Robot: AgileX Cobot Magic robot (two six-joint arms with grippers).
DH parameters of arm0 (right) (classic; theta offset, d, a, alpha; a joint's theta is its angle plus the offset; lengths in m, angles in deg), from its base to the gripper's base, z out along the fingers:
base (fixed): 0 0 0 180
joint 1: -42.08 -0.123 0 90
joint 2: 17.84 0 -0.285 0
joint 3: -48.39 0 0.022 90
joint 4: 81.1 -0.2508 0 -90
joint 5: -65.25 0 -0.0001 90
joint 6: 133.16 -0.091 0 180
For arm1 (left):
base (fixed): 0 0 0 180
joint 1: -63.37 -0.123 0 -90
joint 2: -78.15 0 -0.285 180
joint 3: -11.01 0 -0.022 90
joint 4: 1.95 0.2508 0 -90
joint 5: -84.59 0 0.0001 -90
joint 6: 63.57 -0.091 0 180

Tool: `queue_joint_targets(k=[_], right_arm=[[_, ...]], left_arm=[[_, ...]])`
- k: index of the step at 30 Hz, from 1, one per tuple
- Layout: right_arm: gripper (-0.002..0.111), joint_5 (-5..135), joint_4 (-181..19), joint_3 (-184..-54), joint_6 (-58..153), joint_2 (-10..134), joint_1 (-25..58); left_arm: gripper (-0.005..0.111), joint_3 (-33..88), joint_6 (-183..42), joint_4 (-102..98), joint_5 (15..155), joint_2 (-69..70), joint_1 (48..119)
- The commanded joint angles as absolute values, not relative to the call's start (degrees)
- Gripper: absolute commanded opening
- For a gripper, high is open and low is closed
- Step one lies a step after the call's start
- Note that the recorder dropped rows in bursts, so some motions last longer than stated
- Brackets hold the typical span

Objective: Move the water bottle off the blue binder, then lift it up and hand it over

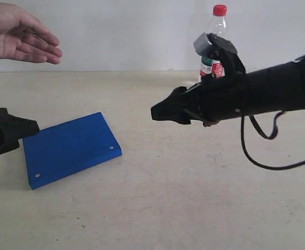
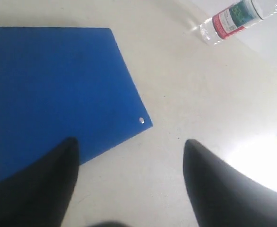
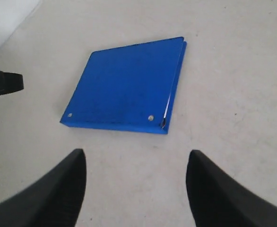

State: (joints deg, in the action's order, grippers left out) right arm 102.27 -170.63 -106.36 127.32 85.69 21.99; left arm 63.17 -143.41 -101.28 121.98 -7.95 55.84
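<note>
The water bottle [image 1: 217, 32], clear with a red cap and a red, white and green label, stands upright on the table at the back right; its lower part is hidden behind my right arm. It also shows in the left wrist view, the water bottle [image 2: 230, 18] well apart from the binder. The blue binder [image 1: 69, 148] lies flat at the left with nothing on it. My right gripper [image 1: 164, 112] hangs open over the table middle, facing the blue binder [image 3: 126, 85]. My left gripper [image 1: 7, 130] stands open at the binder's left edge, the blue binder [image 2: 53, 90] below it.
A person's open hand [image 1: 20, 34] hovers at the top left above the table. A black cable [image 1: 262, 156] loops down from my right arm. A white wall runs behind the table.
</note>
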Motion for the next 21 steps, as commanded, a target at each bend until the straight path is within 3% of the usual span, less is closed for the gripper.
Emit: queue_joint_targets(k=[1,10,16,21], right_arm=[[0.056,101.5,-168.4,-112.8,121.2,91.0,20.8],[0.061,119.7,-159.1,-128.0,106.2,107.0,20.8],[0.061,117.3,-154.4,-130.5,104.4,108.4,20.8],[0.061,117.2,-154.4,-130.5,104.4,108.4,20.8]], left_arm=[[0.060,58.4,-143.9,-101.9,121.5,-16.8,56.1],[0.060,54.1,-144.1,-101.9,112.3,-23.4,56.1],[0.060,54.1,-144.1,-101.9,108.0,-25.7,56.1],[0.060,53.4,-146.4,-101.9,112.9,-29.8,56.1]])
